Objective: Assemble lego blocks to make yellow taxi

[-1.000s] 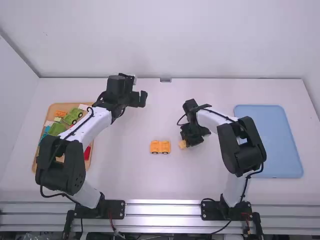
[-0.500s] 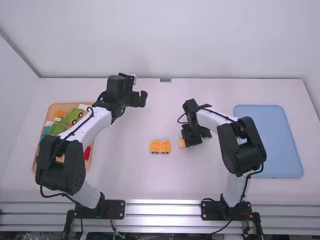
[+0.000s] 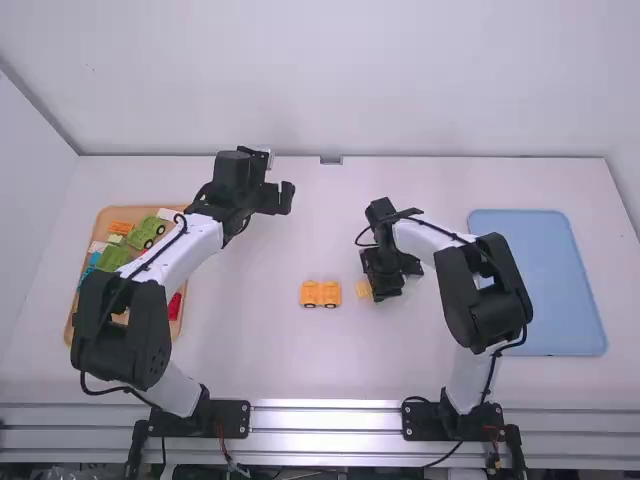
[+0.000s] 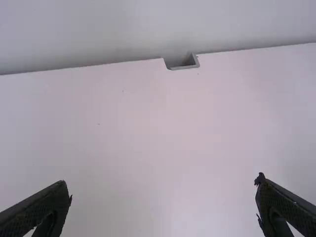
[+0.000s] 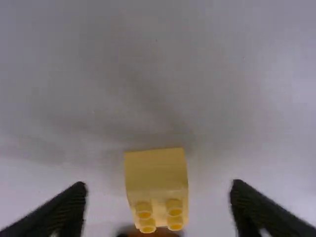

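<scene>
My right tool (image 5: 160, 190), released, right of frame centre, should straddle the yellow block (image 5: 156, 173) squarely before pinching; my left tool (image 4: 164, 185), released too.

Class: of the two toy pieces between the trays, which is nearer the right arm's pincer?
The pale yellow block, seen within the open right pincer; the orange wheeled piece sits farther from it.

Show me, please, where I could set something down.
Bare table lies between the left hand and the orange wheeled block, and from that block to the rail. Crowded: the brown tray and around the yellow block at the right hand.
</scene>
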Controlling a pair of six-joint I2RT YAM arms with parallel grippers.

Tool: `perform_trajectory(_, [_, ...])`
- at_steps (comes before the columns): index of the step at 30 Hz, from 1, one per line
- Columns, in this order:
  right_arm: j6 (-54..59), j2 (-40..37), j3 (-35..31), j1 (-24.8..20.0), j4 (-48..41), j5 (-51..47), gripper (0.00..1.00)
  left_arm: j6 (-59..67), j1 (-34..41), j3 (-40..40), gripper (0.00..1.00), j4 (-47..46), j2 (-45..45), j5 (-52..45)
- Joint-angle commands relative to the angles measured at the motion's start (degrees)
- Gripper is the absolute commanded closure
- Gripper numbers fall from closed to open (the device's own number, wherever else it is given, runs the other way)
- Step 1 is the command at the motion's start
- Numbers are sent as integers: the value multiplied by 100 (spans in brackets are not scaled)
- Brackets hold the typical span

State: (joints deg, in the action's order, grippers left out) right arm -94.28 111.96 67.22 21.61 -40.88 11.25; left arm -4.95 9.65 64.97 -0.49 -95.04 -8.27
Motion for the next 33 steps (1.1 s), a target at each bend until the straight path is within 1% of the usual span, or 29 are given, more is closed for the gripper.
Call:
perform_trajectory(1, [83,-31,52,17,-24,-50,6,26,-33,-37,1,-15,11,39])
perform_trajectory(2, [249,-31,101,-35,-57,4,1,44,-22,-37,1,-11,11,42])
perform_trajectory(4, [356,-31,186,-98,-181,114,1,46,-37,-37,1,2,11,42])
perform_trajectory(5, [374,-31,348,-186,-463,199,3,44,-22,-37,1,13,11,42])
perform_trajectory(7, [476,-33,715,-339,-966,166,1,48,-2,-37,1,33,11,44])
perform_trajectory(8, [531,-33,787,-365,-1051,160,1,46,0,-37,1,35,11,42])
perform_trajectory(11, [1390,-33,1738,-643,-2006,251,1,46,0,-37,1,87,11,42])
perform_trajectory(13, [1950,-33,2234,-713,-2337,240,1,44,0,-37,1,116,11,39])
perform_trajectory(15, [2817,-33,2839,-767,-2688,245,1,44,0,-37,1,136,11,42])
perform_trajectory(16, [3598,-33,3307,-785,-2938,214,1,44,0,-37,1,131,11,42])
perform_trajectory(17, [4216,-33,3591,-785,-3069,164,1,44,0,-37,1,118,11,42])
perform_trajectory(18, [5248,-33,3969,-778,-3239,31,1,50,0,-37,1,90,11,46])
perform_trajectory(19, [5840,-33,4168,-763,-3322,-81,1,81,0,-37,1,79,11,52])
perform_trajectory(20, [7018,-33,4553,-708,-3340,-409,1,243,0,-37,1,52,11,149])
perform_trajectory(22, [7702,-33,4754,-680,-3193,-732,1,407,0,-39,1,2,11,315])
perform_trajectory(24, [9307,-33,5099,-627,-2728,-1611,1,625,2,-37,1,-267,11,861])
perform_trajectory(25, [9482,-33,5134,-619,-2686,-1685,1,625,2,-37,1,-280,11,894])
perform_trajectory(28, [10701,-33,5320,-612,-2216,-1880,1,675,7,-37,1,-732,11,1222])
perform_trajectory(29, [10804,-33,5322,-610,-2168,-1878,1,704,7,-37,1,-752,11,1220])
perform_trajectory(31, [11381,-31,5309,-553,-1799,-1860,1,1429,11,-37,1,-1025,11,955])
perform_trajectory(33, [11645,-33,5307,-511,-1674,-1832,1,2039,9,-39,1,-1196,11,529])
